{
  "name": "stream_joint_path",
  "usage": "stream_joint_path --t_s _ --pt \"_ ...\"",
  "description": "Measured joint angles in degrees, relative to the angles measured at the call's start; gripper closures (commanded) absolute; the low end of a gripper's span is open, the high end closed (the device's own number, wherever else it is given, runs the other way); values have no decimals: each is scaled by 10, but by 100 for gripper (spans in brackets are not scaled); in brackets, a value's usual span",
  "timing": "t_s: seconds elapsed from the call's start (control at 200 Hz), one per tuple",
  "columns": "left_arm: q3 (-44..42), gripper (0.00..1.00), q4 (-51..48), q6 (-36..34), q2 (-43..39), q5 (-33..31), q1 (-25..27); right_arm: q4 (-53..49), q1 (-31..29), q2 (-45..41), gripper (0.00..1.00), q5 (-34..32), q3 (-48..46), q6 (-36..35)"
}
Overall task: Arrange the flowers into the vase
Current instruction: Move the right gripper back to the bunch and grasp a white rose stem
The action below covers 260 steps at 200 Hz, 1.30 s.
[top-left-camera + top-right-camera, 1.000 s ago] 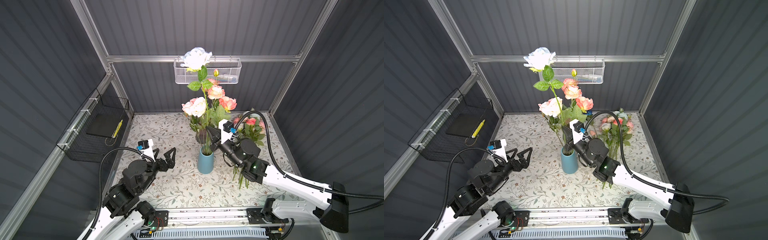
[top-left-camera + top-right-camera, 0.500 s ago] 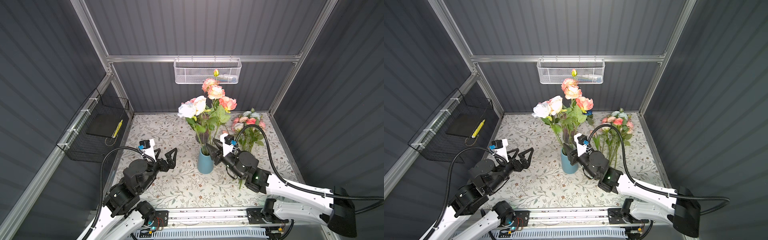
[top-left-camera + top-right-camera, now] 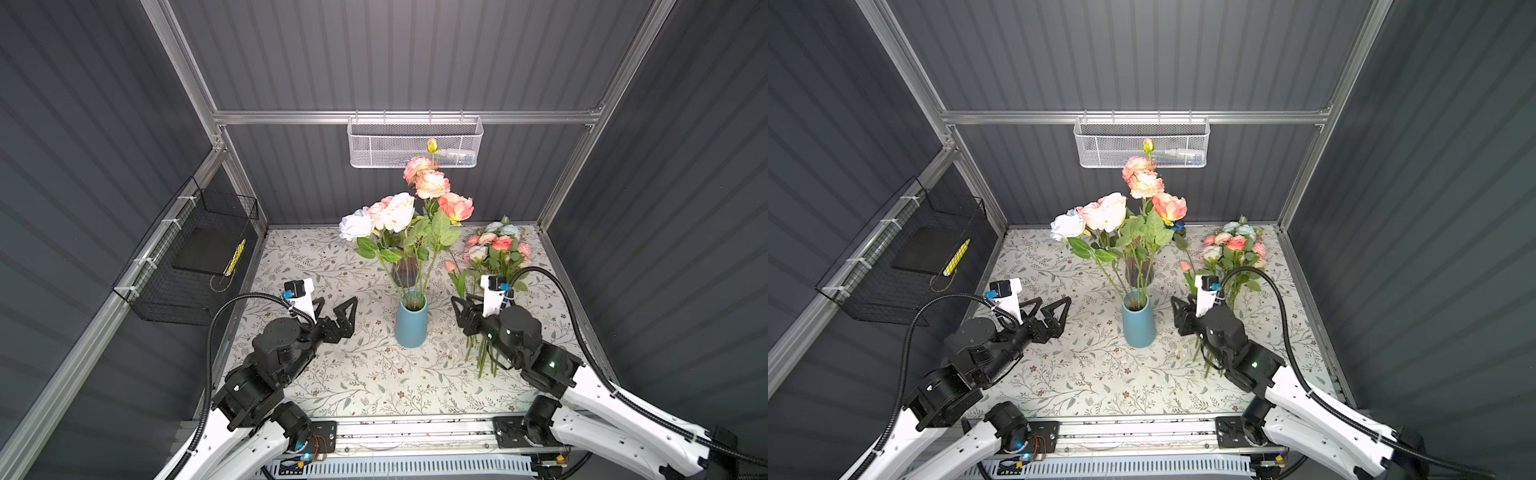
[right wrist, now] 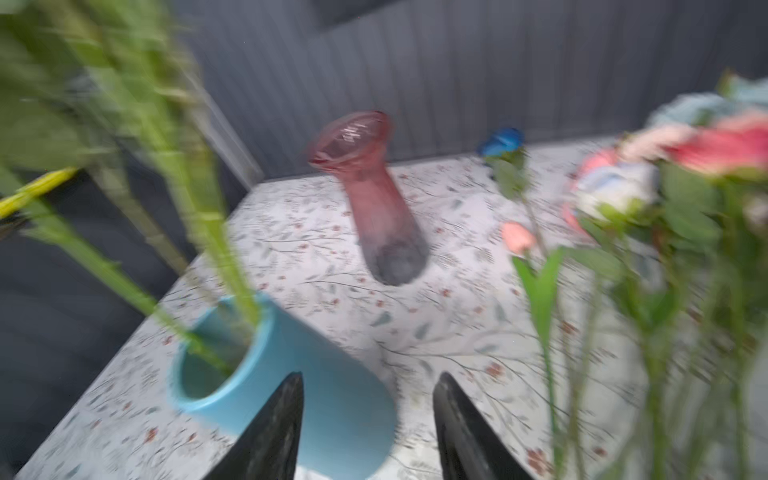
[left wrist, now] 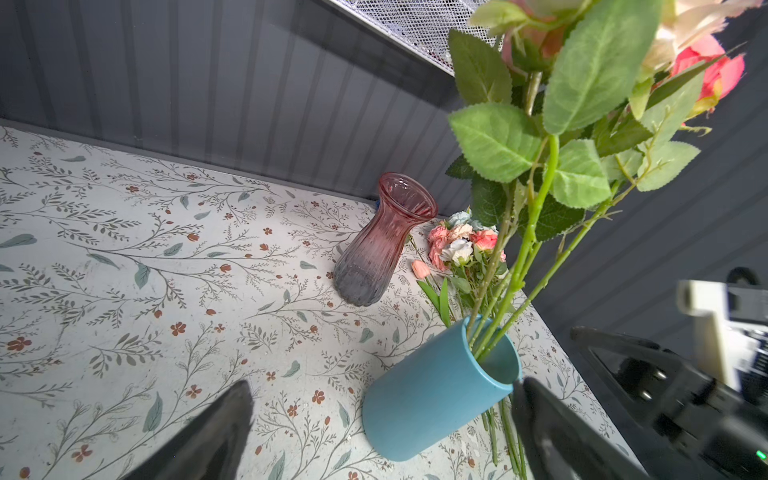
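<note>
White rose [image 3: 356, 225] newly dropped among the stems in the blue vase [image 3: 410, 322], the right gripper [image 3: 459, 309] has backed off toward 3 o'clock, jaws half parted and empty. The left gripper [image 3: 337, 300] waits wide open at 9 o'clock. More flowers [image 3: 494, 249] lie on the desk [image 3: 316, 257] at 2 o'clock. An empty pink glass vase [image 5: 384, 241] stands at 12 o'clock.

Teal vase [image 3: 410, 328], peach flowers [image 3: 432, 185], floral-print tabletop [image 3: 374, 382]

both top views look steeply down; low, close wrist views share the blue vase [image 5: 436, 399].
</note>
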State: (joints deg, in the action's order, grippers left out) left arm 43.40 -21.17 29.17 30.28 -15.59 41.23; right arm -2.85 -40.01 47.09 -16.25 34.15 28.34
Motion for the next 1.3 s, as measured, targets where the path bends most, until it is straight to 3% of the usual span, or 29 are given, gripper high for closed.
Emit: stream_joint_path --t_s 0.135,0.4,0.71,1.141,1.301 --pt "0 0 2 0 1 0 0 -84 140 128 56 64 49 23" --pt "-1 0 -3 0 -17 0 0 -138 268 379 66 105 182 -7" --pt "-6 0 -15 0 -34 -4 0 -183 282 515 74 85 298 -51" --pt "-8 0 -20 0 -36 -10 0 -234 290 567 74 66 337 -61" --pt "-8 0 -20 0 -36 -10 0 -243 294 592 83 68 364 -66"
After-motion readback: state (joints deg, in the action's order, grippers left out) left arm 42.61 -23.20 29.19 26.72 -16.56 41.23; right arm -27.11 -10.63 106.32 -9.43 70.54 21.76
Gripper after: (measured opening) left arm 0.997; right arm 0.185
